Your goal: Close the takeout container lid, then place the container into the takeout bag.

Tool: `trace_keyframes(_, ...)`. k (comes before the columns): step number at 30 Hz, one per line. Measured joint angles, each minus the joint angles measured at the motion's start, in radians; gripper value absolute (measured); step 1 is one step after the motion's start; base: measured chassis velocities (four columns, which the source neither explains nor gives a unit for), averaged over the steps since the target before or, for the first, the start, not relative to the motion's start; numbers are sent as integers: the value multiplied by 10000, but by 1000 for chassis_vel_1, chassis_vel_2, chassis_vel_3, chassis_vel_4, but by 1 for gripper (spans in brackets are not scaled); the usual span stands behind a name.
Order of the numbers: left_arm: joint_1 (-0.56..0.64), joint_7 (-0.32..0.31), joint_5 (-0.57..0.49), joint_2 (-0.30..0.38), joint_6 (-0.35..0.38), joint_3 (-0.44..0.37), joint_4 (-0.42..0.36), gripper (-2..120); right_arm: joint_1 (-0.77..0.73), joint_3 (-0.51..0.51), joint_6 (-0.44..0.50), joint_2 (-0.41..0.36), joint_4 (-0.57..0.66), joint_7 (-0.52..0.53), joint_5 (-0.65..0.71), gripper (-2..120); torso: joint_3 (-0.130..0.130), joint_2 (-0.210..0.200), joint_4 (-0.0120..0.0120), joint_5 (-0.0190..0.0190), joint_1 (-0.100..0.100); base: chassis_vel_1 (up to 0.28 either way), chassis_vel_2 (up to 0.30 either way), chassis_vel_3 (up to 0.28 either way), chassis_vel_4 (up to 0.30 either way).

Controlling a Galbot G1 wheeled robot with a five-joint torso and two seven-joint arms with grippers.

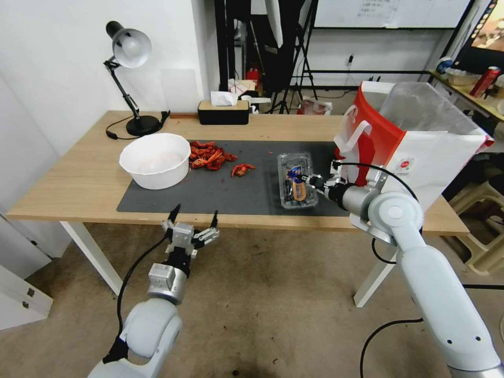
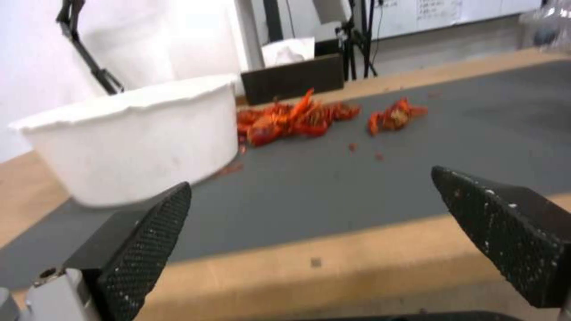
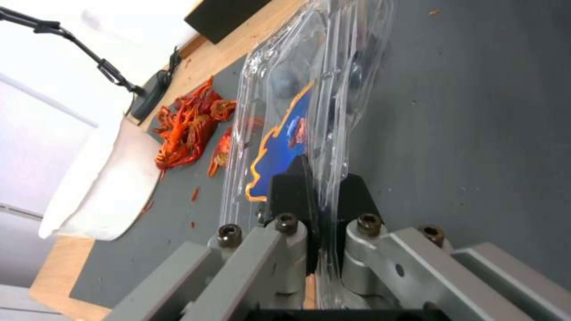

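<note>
The takeout container (image 1: pixel 297 180), a small clear clamshell with dark berries inside, is held up above the grey mat with its lid (image 3: pixel 285 107) folded down on top. The lid carries a blue and orange label. My right gripper (image 1: pixel 308 181) reaches in from the bag's side and is shut on the container's near edge; its black fingers (image 3: pixel 291 187) pinch the clear plastic rim (image 3: pixel 324 196). The red and white takeout bag (image 1: pixel 415 142) stands upright and open just right of the container. My left gripper (image 1: pixel 193 216) hovers open above the table's front edge, holding nothing, its fingertips (image 2: pixel 169 214) wide apart.
A round white bowl (image 1: pixel 155 159) sits on the mat's left end, with red crayfish shells (image 1: pixel 210 155) beside it. A black desk lamp (image 1: pixel 130 79) and a tissue box (image 1: pixel 223 110) stand at the table's back. The shells lie between bowl and container.
</note>
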Motion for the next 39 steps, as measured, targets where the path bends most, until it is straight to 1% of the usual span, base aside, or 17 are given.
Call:
trace_keyframes(3,593,-140,452,-124,-155,-21,-53,100,-45,62,202,-11,143,-203,27,0,0,-1,0,1,1,0,0,0,0)
trace_keyframes(7,986,-187,512,-181,-402,-46,-44,100,-51,97,563,-16,333,-624,-82,0,0,0,3,2,1,0,0,0,0)
trace_keyframes(9,1261,-206,487,-279,-607,-111,-20,100,-54,108,1379,-103,594,-1543,-610,0,0,0,2,1,0,0,0,0,0)
trace_keyframes(10,1261,-206,487,-279,-607,-111,-20,100,-54,108,1379,-103,594,-1543,-610,0,0,0,2,1,0,0,0,0,0)
trace_keyframes(12,1397,-143,497,-369,-781,-180,-8,100,59,108,2459,-258,873,-2265,-1004,0,0,0,1,2,0,0,0,0,0)
trace_keyframes(13,1397,-143,497,-369,-781,-180,-8,100,59,108,2459,-258,873,-2265,-1004,0,0,0,1,2,0,0,0,0,0)
trace_keyframes(16,1468,-55,515,-487,-992,-245,65,100,478,189,3743,-517,1177,-2428,-1552,0,0,-1,2,0,0,0,0,0,0)
trace_keyframes(17,1468,-55,515,-487,-992,-245,65,100,478,189,3743,-517,1177,-2428,-1552,0,0,-1,2,0,0,0,0,0,0)
trace_keyframes(19,1515,-24,539,-562,-1101,-267,113,100,801,280,4542,-803,1277,-2364,-2251,0,0,-1,1,1,1,0,0,0,0)
trace_keyframes(20,1515,-24,539,-562,-1101,-267,113,100,801,280,4542,-803,1277,-2364,-2251,0,0,-1,1,1,1,0,0,0,0)
trace_keyframes(23,1565,-16,546,-652,-1152,-279,169,100,1292,518,5412,-1334,1237,-2152,-3287,0,1,-1,0,2,1,0,0,0,0)
trace_keyframes(29,1557,59,562,-731,-1361,-293,276,100,1932,837,5827,-2020,911,-1656,-4101,0,2,-1,0,1,1,0,0,0,0)
trace_keyframes(31,1564,112,562,-759,-1435,-290,283,100,2187,928,5871,-2446,492,-1453,-5098,0,2,0,1,2,1,0,0,0,0)
trace_keyframes(32,1564,112,562,-759,-1435,-290,283,100,2187,928,5871,-2446,492,-1453,-5098,0,2,0,1,2,1,0,0,0,0)
trace_keyframes(35,1588,151,562,-797,-1488,-285,282,100,2298,940,5871,-2901,-119,-1159,-6885,0,2,0,-1,2,1,0,0,0,0)
trace_keyframes(36,1588,151,562,-797,-1488,-285,282,100,2298,940,5871,-2901,-119,-1159,-6885,0,2,0,-1,2,1,0,0,0,0)
trace_keyframes(39,1640,167,565,-828,-1548,-295,257,100,2230,939,5664,-3098,-493,-791,-7977,0,1,-1,1,0,1,0,0,0,0)
